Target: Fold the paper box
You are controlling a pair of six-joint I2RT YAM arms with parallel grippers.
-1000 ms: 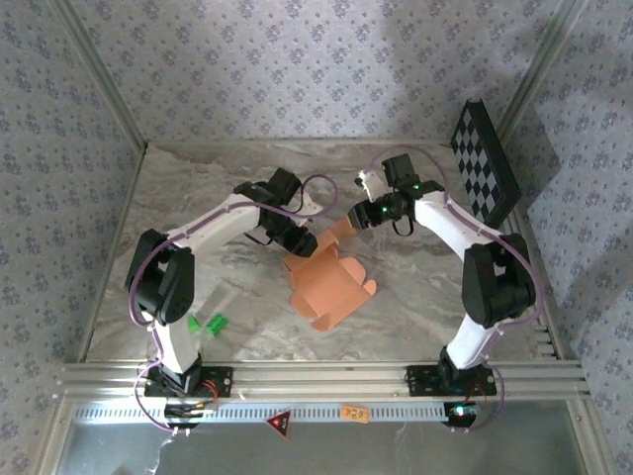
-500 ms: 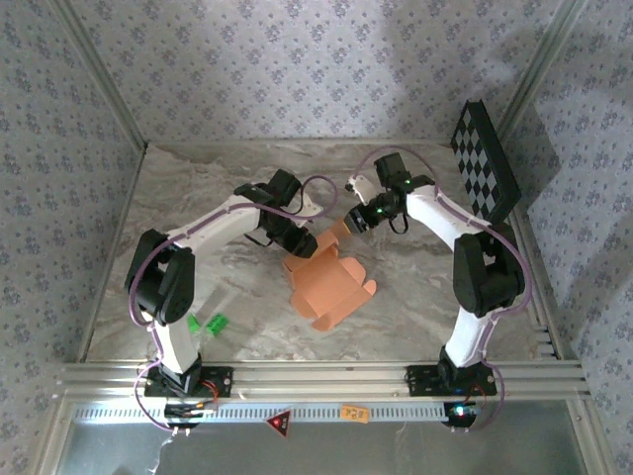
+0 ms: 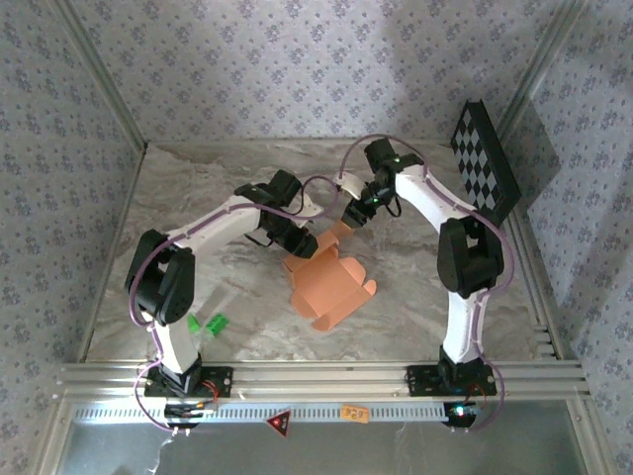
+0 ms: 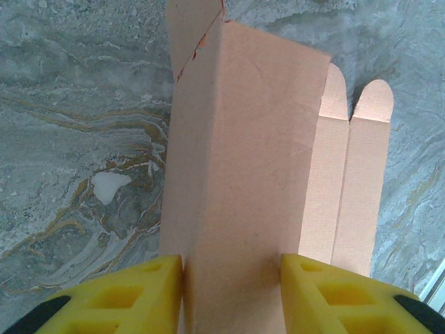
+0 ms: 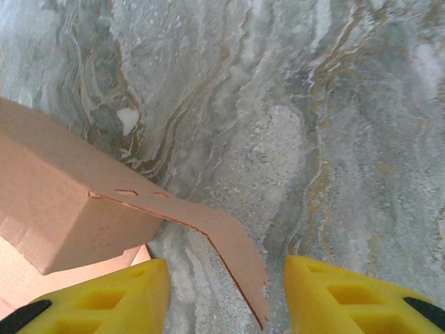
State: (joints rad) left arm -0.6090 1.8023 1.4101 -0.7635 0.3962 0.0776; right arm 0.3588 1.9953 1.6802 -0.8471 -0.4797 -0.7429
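The salmon-orange paper box (image 3: 329, 284) lies half-formed in the middle of the marble table (image 3: 198, 198), its flaps spread toward the front right. My left gripper (image 3: 300, 243) is part open around an upright panel of the paper box (image 4: 243, 181), a yellow finger (image 4: 132, 296) on each side. My right gripper (image 3: 353, 215) stands open just behind the box's far end. A bent side flap (image 5: 229, 247) of the box reaches into the gap between its yellow fingers (image 5: 341, 296) without either one touching it.
Small bright green pieces (image 3: 209, 323) lie near the left arm's base. A black-and-white checkerboard panel (image 3: 483, 163) leans at the back right. Patterned walls close in the table on three sides, and an aluminium rail (image 3: 316, 378) runs along the near edge.
The right arm has swung its wrist back and left, so its gripper now points down at the box's far flap. The left gripper and the box have stayed put.
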